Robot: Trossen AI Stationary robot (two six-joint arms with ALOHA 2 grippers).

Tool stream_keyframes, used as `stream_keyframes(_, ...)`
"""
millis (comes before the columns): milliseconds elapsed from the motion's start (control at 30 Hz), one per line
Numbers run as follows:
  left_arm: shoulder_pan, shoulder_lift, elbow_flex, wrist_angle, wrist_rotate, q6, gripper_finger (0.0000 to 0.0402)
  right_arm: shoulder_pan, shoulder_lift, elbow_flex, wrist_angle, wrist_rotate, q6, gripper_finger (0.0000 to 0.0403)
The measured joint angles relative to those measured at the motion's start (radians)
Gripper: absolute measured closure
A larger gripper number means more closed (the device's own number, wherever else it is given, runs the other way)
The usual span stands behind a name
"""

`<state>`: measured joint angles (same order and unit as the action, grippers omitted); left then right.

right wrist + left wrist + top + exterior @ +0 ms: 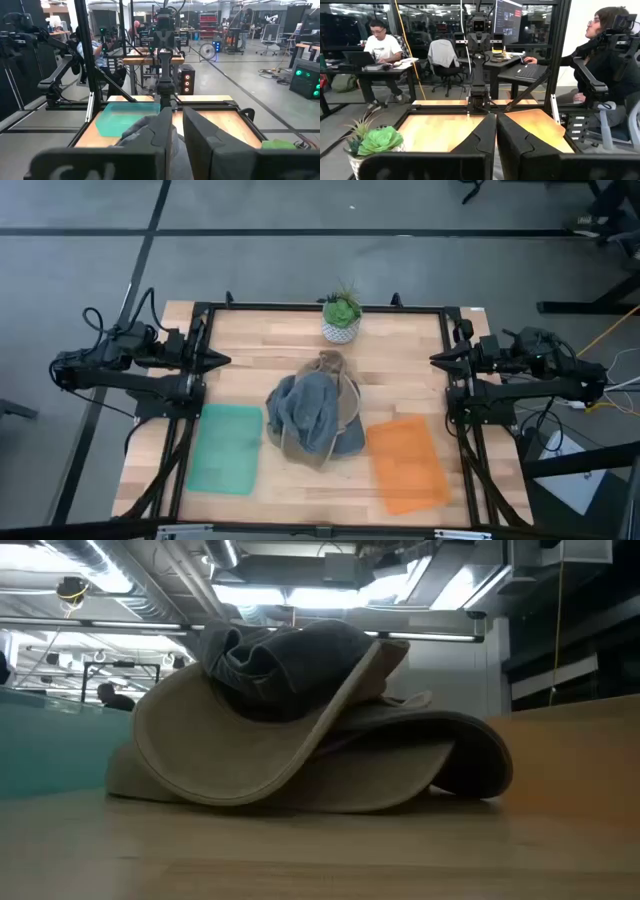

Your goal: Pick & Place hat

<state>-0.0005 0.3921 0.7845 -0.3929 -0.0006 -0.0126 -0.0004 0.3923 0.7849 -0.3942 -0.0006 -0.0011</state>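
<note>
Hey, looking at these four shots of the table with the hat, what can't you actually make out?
- Mats: in the low view the hat fills the middle of the frame, and the orange mat shows only at the right.
- Hat's underside: hidden in the high view by its own folded brim and grey cloth.
- Plant: pot cut off by the left gripper housing.
- Right gripper: blocks most of the hat.

A floppy tan wide-brimmed hat (318, 420) lies crumpled near the middle of the tabletop (250, 340), its brim folded and curled up on one side. A bunched grey-blue cloth part sits heaped on top of it. From table height, the brim's pale edge arcs upward around the dark crown.
</note>
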Motion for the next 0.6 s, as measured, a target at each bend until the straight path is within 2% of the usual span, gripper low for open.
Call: stream_keyframes(600, 0.0, 0.0, 0.0, 0.0, 0.0, 0.0, 0.0394, 0.0, 0.0, 0.0, 0.0, 0.0, 0.0, 0.0354)
